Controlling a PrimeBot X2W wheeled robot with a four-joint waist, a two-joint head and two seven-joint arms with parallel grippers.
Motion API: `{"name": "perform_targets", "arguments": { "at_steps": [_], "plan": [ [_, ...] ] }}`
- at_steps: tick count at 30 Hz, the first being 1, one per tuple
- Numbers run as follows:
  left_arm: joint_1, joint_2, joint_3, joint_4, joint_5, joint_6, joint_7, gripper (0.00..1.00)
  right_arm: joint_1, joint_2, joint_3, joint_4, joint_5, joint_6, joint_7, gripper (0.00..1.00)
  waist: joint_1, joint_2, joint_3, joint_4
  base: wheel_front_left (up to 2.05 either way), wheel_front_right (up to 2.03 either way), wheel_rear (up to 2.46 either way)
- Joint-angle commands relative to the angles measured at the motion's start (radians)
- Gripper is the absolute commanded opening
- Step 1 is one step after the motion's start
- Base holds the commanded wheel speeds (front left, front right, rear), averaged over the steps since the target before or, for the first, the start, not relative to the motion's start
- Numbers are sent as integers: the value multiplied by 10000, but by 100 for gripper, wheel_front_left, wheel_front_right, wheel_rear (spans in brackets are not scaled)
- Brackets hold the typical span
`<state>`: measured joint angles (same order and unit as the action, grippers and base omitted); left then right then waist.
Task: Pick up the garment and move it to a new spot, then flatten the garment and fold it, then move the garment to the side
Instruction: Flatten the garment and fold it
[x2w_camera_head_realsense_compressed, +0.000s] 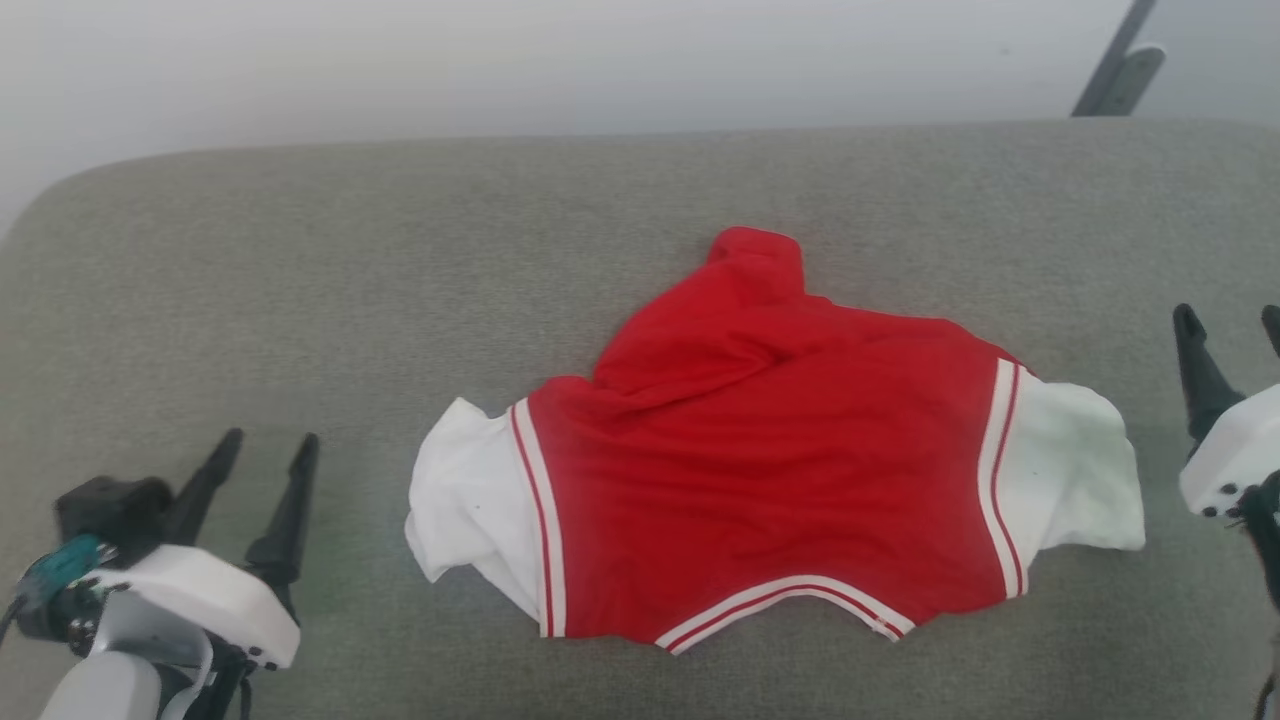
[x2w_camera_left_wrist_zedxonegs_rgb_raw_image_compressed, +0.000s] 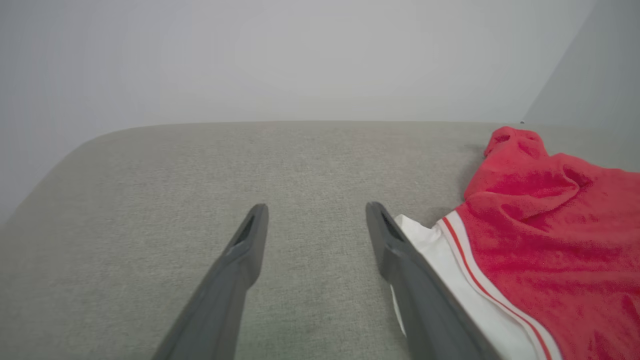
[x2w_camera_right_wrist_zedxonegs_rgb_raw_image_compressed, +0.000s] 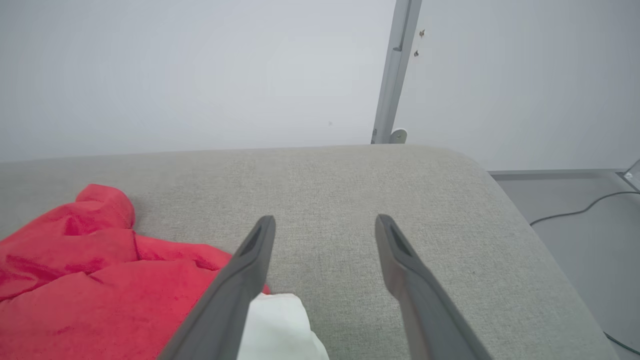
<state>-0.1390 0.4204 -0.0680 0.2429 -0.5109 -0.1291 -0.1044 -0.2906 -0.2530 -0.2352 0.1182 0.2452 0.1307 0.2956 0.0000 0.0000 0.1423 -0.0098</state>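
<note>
The garment, a bright red T-shirt with white short sleeves and striped trim, lies rumpled on the grey cushion, collar toward me and a bunched red fold at its far end. My left gripper stands open at the lower left, apart from the left sleeve. In the left wrist view the left gripper has bare cushion between its fingers and the garment to its right. My right gripper is open at the right edge, beside the right sleeve. From the right wrist, the right gripper is empty, the garment at its left.
A grey fabric cushion with rounded corners carries everything; its far edge meets a pale wall. A metal post stands behind the right corner. Beyond the right edge lies a grey floor with a cable. Bare cushion stretches left of the garment.
</note>
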Motion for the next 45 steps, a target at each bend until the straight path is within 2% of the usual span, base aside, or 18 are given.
{"name": "perform_targets", "arguments": {
  "at_steps": [1,5,11,15,21,27,35,36,37,38,45],
  "plan": [
    [-93,61,-66,12,-78,-14,144,100,93,93,-51,-82,-154,1,-210,100,0,0,55,-121,0,0,0],
    [-347,165,-573,-67,-397,-14,1321,100,311,505,-172,-175,-493,1,-1045,100,0,0,143,-344,0,0,0],
    [-495,112,-1054,-138,-1032,150,3432,100,620,975,-388,-189,-743,1,-1296,100,0,0,275,-582,0,0,0],
    [-510,38,-1277,-205,-1370,651,4965,100,754,1167,-427,-240,-723,1,-1253,100,0,0,330,-669,0,0,0],
    [-524,192,-1480,-254,-1351,1513,6646,100,836,1326,-360,-171,-688,1,-1119,100,0,0,339,-771,0,0,0],
    [-690,104,-1801,-42,-1421,1886,7731,100,954,1256,-325,46,-573,1,-786,100,0,0,334,-759,0,0,0],
    [-1061,-259,-2390,490,-1386,1901,8509,100,1111,1154,-133,122,-447,1,52,100,0,0,348,-638,0,0,0],
    [-1132,-311,-2471,629,-1347,1908,8580,97,1146,1122,-67,145,-407,1,214,100,0,0,361,-614,0,0,0],
    [-1181,-387,-2614,818,-1382,1840,8760,52,1176,1107,-8,153,-365,1,394,100,0,0,383,-586,0,0,0],
    [-1229,-459,-2691,979,-1380,1794,8791,0,1195,1081,15,158,-306,1,592,100,0,0,405,-563,0,0,0],
    [-1809,-533,-2984,1657,-1214,1427,8563,0,1167,710,514,248,166,1,2518,100,0,0,624,-415,0,0,0]
  ]
}}
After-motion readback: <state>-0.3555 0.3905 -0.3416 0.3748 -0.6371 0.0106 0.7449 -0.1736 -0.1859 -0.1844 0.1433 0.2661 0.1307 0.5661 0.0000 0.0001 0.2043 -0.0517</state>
